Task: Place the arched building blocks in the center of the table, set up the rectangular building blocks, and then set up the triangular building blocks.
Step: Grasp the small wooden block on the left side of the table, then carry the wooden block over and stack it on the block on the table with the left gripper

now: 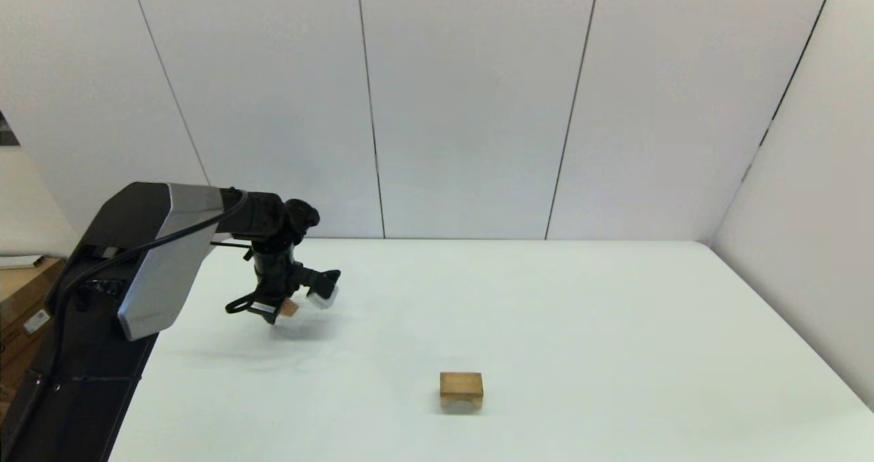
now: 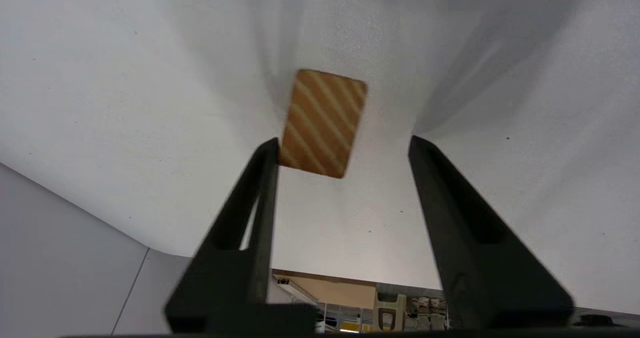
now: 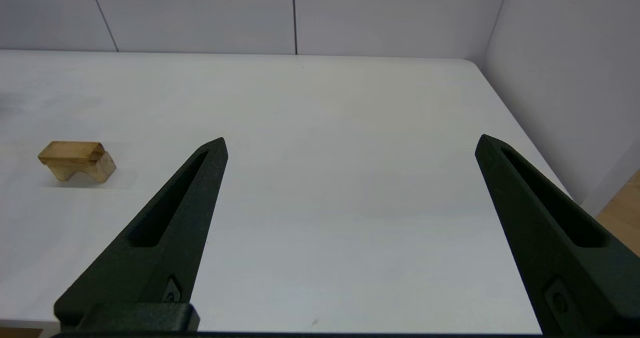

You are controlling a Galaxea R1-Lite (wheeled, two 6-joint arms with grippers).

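Observation:
The arched building block (image 1: 461, 389) (image 3: 75, 161) stands on its two legs near the middle of the white table (image 1: 614, 325), toward the front. At the far left, my left gripper (image 1: 295, 306) (image 2: 344, 142) points down, open, over a small wood block with striped grain, the rectangular building block (image 1: 289, 307) (image 2: 324, 122). This block lies on the table between the fingertips, and its edge meets one fingertip (image 2: 270, 151). The triangular building block is out of view. My right gripper (image 3: 350, 143) points level, open and empty, from in front of the table, well away from the arched block.
White wall panels close off the back and right sides of the table. The table's rounded far-left corner (image 2: 150, 243) lies close to the left gripper. Cardboard boxes stand off the table's left side.

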